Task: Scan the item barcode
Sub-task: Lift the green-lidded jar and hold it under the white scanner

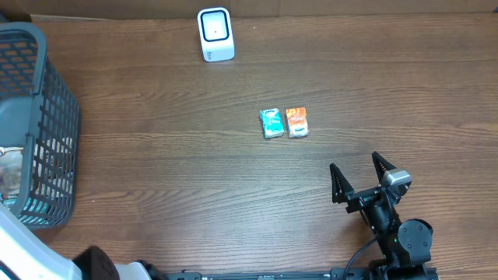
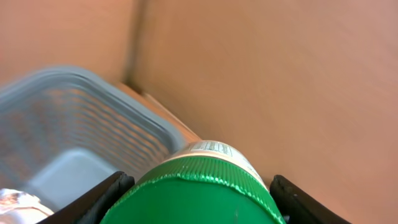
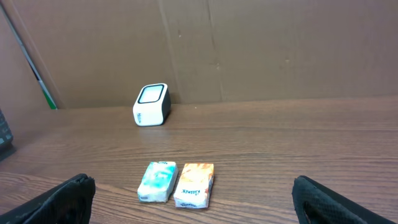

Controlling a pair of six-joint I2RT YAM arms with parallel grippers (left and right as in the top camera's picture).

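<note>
**Scanner (image 1: pixel 215 35) stands well right of the loaded left claw**

Left gripper (image 2: pixel 199 182) is pinching a green-and-white container (image 2: pixel 186 202), with a finger against each flank. The container's long axis runs straight out ahead between the jaws, white printed end leading. It hangs by the grey basket (image 1: pixel 58 132) at the table's left edge. The scanner is therefore well off to its right, toward the back wall, with its window tilted up. By my reading, the carry must swing right and turn the printed band to that window. Whether that print is the barcode is too small to tell. Right gripper (image 1: pixel 355 162) is spread wide and empty. It is the nearer arm to the teal pack (image 1: pixel 271 123) and orange pack (image 1: pixel 297 122), which lie side by side on bare wood. The basket holds a crinkly silver packet (image 2: pixel 11 200); the rest of it is hidden.
</note>
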